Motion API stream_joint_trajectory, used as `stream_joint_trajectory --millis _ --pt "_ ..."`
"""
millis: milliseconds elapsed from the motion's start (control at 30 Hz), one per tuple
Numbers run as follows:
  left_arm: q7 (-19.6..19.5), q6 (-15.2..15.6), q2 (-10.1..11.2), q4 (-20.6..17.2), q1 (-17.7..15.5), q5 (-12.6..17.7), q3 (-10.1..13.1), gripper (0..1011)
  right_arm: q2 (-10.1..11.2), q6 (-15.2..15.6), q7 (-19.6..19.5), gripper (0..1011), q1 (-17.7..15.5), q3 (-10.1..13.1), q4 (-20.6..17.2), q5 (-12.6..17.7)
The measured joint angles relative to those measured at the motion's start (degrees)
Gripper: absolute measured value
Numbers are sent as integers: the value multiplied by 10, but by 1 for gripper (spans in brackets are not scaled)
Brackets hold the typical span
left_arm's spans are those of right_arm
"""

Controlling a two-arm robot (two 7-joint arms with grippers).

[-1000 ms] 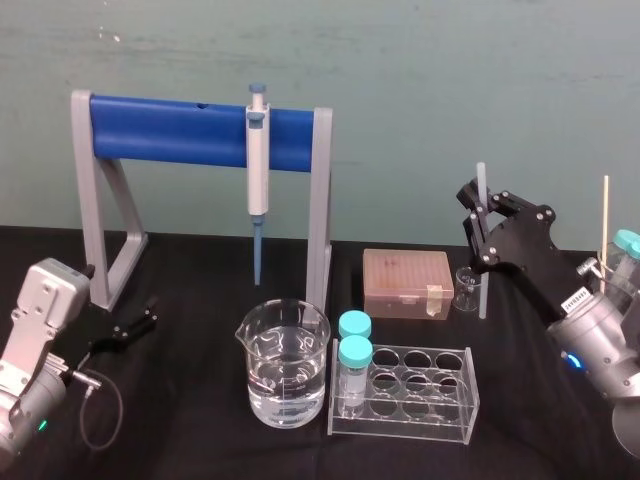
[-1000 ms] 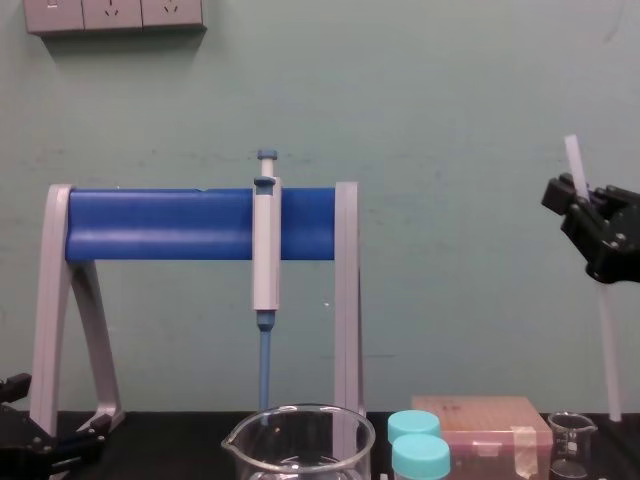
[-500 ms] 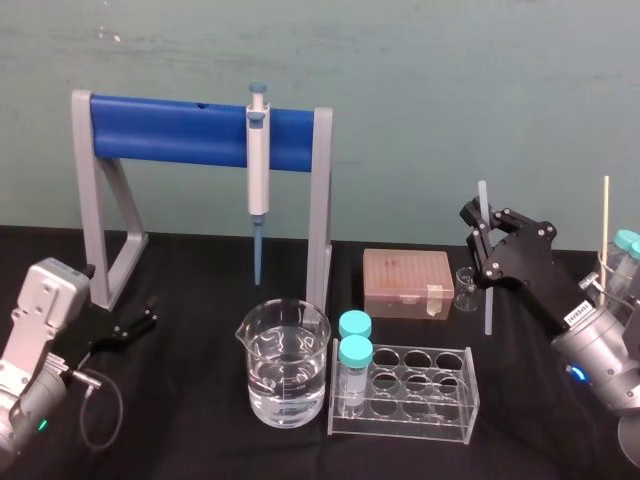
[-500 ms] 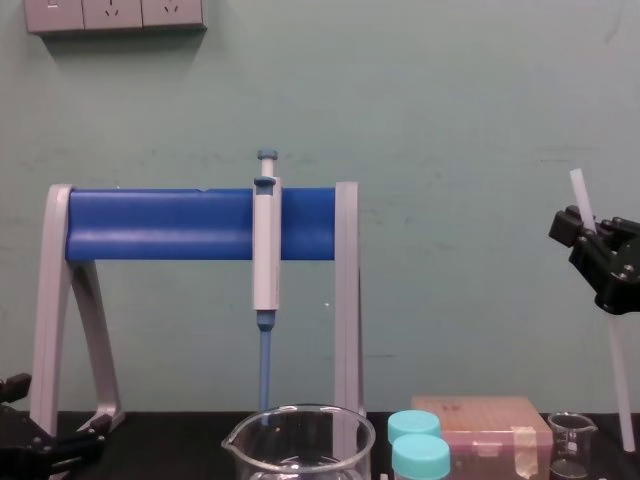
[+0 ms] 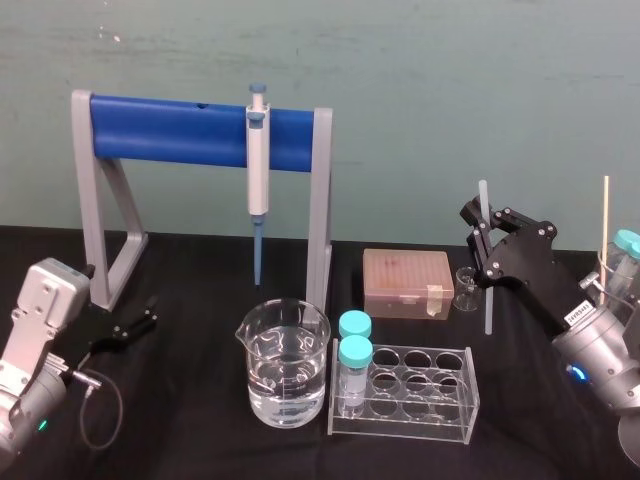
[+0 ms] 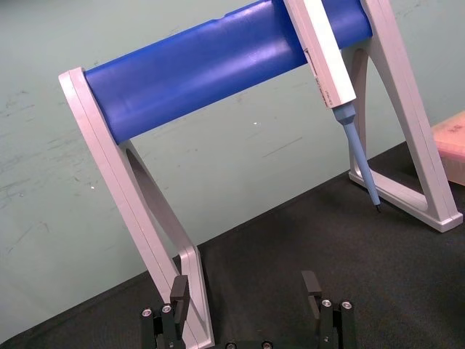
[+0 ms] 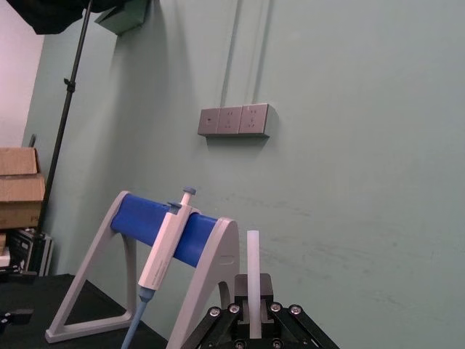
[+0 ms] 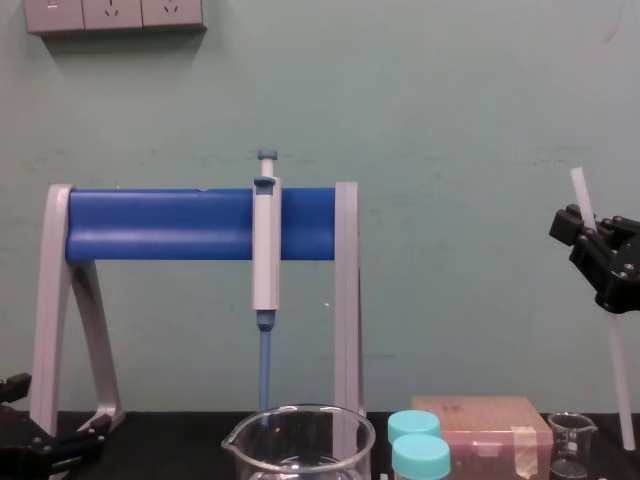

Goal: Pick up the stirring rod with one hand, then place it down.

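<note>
Stirring rod [image 5: 488, 308] lower, in right tool [image 5: 481, 232]

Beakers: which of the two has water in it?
The big beaker, in front beside the tube rack, holds water. The tiny beaker by the pink box looks empty.

one pipette [image 5: 258, 165], one stirring rod [image 5: 488, 310], two beakers [image 5: 285, 370] [image 5: 466, 288], two racks [image 5: 400, 427], one box [image 5: 406, 283].

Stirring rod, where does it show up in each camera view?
Head: rod at right, held in the right claw.
Chest: far right edge, slightly tilted.
Right wrist: in that claw's grip.
Left wrist: idle left claw faces the rack.
Landmark: the pipette on the rack.
</note>
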Motion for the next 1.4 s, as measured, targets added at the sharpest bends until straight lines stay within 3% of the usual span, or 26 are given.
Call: stream_joint_trajectory --millis 1400 --pt "0 0 0 0 0 0 0 1000 1 -1 1 69 0 -1 0 2"
